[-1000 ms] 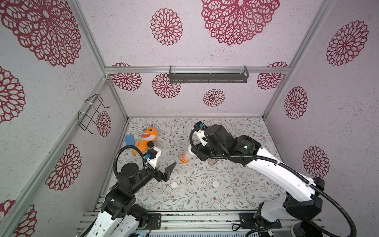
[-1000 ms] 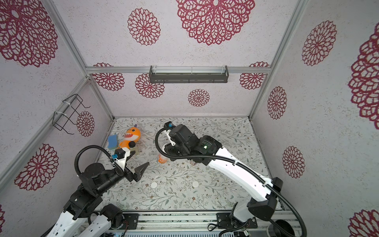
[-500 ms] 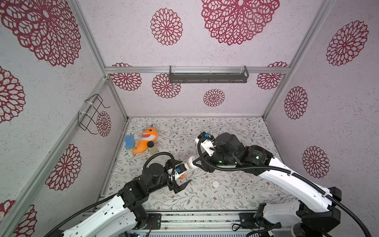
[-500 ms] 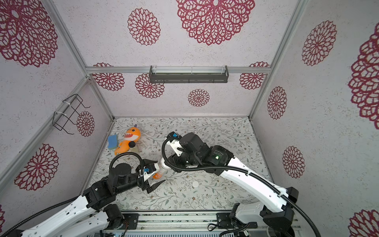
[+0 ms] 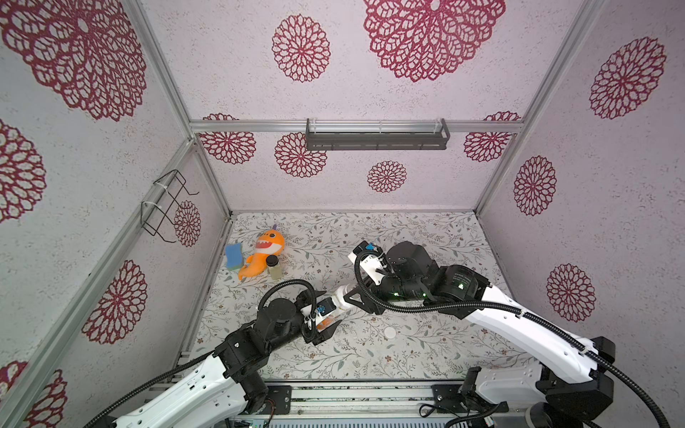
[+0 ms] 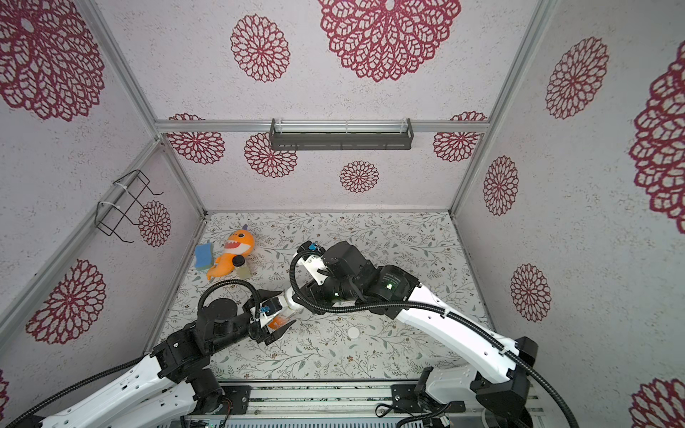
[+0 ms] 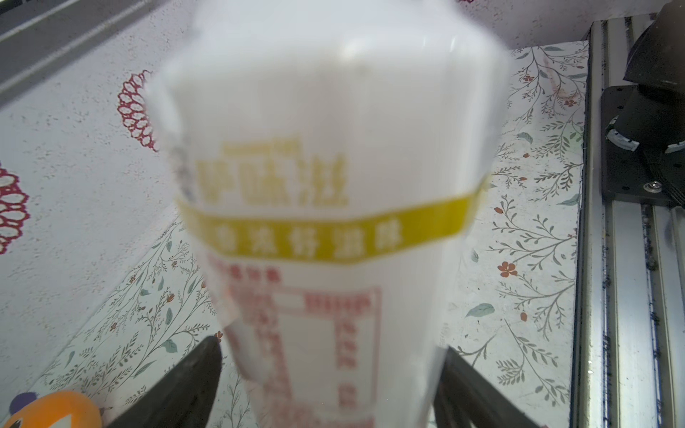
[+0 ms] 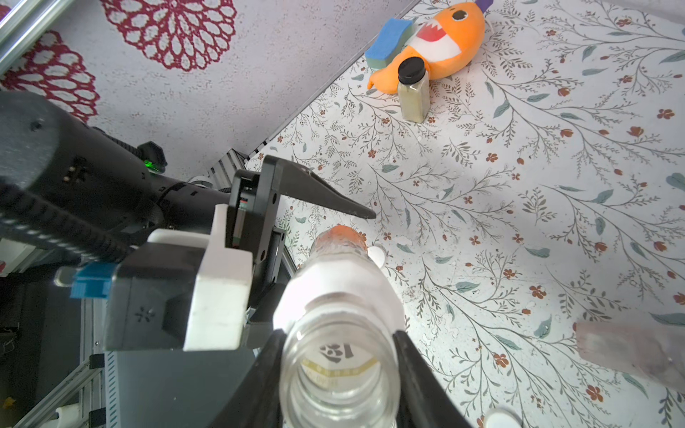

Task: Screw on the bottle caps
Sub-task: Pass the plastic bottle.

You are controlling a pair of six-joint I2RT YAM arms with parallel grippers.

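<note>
In both top views the right gripper is clamped on the neck of the orange-based bottle, holding it tilted above the table with the base pointing towards the left arm. The left gripper straddles that base. One white cap lies flat on the floral table cover, near the bottle but apart from both grippers. By the left wall sit an orange plush toy, a blue sponge and a black-lidded jar. The walls carry red medallion prints; a wire rack hangs on the left one, and a dark shelf on the back one.

The left wrist view is nearly filled by the bottle's blurred white label with its yellow band. The black fingers stand on either side of it — close, not clearly pressing.

In the right wrist view the right gripper's fingers pinch the open, uncapped neck. Beyond, one finger of the left gripper shows clear of the orange base — its jaws are apart, nothing gripped. A second white cap lies on the table just past the base, and the other shows at the frame's edge.
</note>
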